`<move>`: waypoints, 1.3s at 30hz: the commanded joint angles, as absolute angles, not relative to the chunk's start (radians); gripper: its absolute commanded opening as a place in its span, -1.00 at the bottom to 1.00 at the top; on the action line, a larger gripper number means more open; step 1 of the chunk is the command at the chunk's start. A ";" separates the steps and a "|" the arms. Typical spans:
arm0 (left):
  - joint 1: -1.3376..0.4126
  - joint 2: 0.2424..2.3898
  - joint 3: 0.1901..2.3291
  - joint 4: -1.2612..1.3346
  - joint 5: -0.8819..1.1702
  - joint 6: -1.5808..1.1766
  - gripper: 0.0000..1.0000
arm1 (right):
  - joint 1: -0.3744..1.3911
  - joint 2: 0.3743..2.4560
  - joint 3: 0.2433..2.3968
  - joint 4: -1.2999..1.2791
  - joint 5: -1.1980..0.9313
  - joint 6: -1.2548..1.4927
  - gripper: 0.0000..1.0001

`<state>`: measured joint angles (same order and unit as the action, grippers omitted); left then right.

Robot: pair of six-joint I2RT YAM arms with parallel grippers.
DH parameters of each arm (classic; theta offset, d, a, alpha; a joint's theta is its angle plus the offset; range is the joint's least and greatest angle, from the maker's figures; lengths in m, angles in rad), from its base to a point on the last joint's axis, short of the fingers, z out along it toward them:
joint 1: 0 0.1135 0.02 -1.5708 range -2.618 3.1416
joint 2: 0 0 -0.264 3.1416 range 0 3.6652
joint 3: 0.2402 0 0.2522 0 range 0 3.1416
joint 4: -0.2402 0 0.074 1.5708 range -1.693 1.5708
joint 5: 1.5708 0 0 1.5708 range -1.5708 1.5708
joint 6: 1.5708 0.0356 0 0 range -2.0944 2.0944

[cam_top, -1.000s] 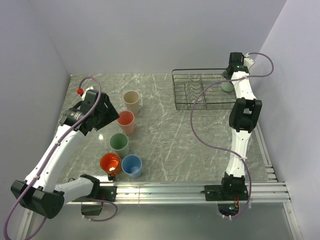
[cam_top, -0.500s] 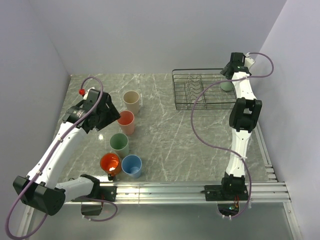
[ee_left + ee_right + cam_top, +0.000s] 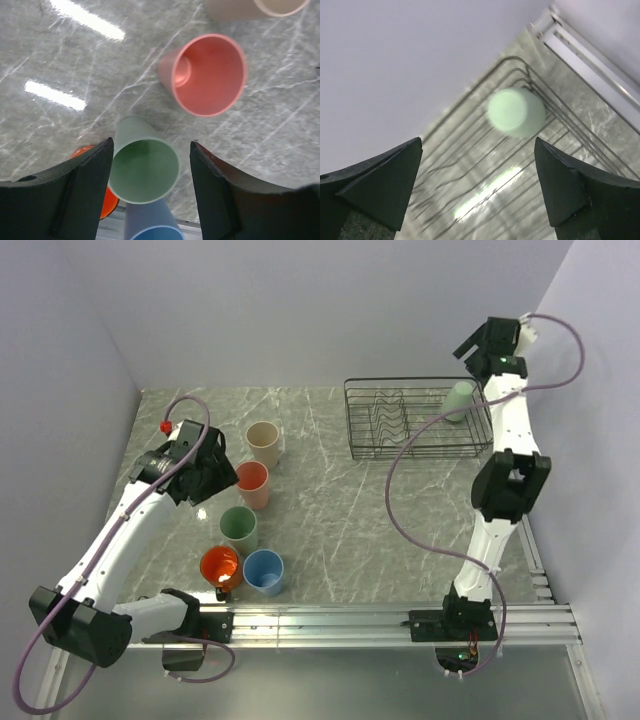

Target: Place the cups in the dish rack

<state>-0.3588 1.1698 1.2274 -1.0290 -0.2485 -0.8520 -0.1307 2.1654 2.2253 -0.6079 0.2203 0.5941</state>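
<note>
Open left fingers [image 3: 75, 195] should straddle the table's [image 3: 50, 50] green cup [image 3: 145, 170] squarely, avoiding pink cup [image 3: 207, 75]; right fingers [image 3: 375, 175] open, empty.

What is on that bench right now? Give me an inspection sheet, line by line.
Surface: grey marbled table, glossy.
Job's things: dish rack at far right holds one pale green cup. The beige cup, salmon cup, second green cup, orange mug and blue cup stand open end up at left, not loaded.
Clutter: nothing seen.
Grippers: left gripper open, framing the second green cup in its wrist view; right gripper open, empty, above the rack.
Cables: purple left cable; right cable crosses the rack's front in the top view.
Surroundings: plain walls; metal rail along the near edge.
</note>
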 commanded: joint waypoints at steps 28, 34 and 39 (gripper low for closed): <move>-0.347 1.154 1.038 -0.983 -0.163 -0.709 -0.99 | -0.006 1.201 1.384 -0.722 0.109 0.640 0.99; -0.347 1.040 1.233 -1.072 -0.066 -0.669 -0.99 | 0.038 1.144 1.362 -0.730 0.042 0.650 0.99; -0.348 1.025 1.417 -0.965 0.181 -0.669 -0.99 | 0.106 1.117 1.348 -0.554 -0.257 0.679 0.99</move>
<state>-0.3492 1.0454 1.3235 -1.0447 -0.0029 -0.6910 0.0776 1.1564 1.3590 -0.6975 -0.0422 0.6525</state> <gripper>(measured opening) 0.066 0.995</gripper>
